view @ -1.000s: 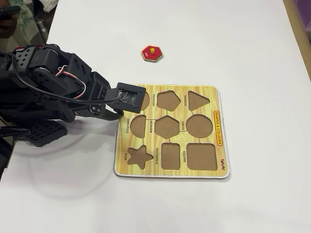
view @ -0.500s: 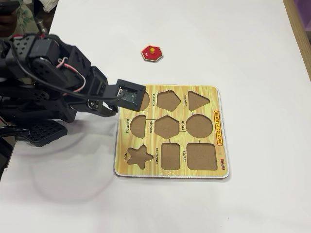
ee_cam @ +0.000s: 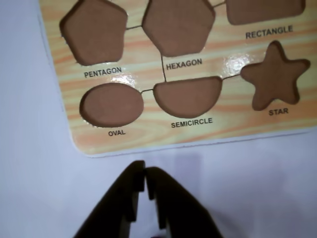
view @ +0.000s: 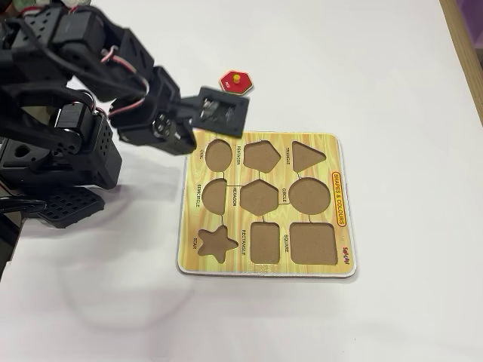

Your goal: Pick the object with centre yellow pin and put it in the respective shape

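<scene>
Shape board [view: 332,143], centre frame: cut-outs labelled PENTAGON, HEXAGON [ee_cam: 179,25], OVAL, SEMICIRCLE, STAR, RECTANGLE. Red hexagon pc [view: 237,81] w/ yellow knob, upper centre. Gripper [ee_cam: 145,171], bottom of wrist view: pressed together, empty.

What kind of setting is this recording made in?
Probably a home or hobby tabletop, not a factory: a plain white table, a child's wooden shape board, and a small black desktop arm.
</scene>
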Controlling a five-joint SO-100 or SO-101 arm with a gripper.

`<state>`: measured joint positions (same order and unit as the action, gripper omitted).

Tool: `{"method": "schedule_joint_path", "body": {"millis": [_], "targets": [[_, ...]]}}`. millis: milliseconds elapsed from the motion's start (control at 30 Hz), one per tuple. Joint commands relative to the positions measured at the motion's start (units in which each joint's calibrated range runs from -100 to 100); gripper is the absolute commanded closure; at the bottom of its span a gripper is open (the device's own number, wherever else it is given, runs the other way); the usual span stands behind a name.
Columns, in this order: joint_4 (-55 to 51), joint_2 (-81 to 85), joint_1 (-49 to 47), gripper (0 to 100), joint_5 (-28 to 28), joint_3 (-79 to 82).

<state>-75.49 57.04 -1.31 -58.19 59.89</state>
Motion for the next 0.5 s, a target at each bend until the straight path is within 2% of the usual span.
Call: {"method": "schedule_joint_path", "body": {"millis": [0,467], "targets": [[0.04,-5.83,-3.57,99,0.19,-8.81],[0.04,-19.05,-18.81,99,0.24,-23.74]]}}
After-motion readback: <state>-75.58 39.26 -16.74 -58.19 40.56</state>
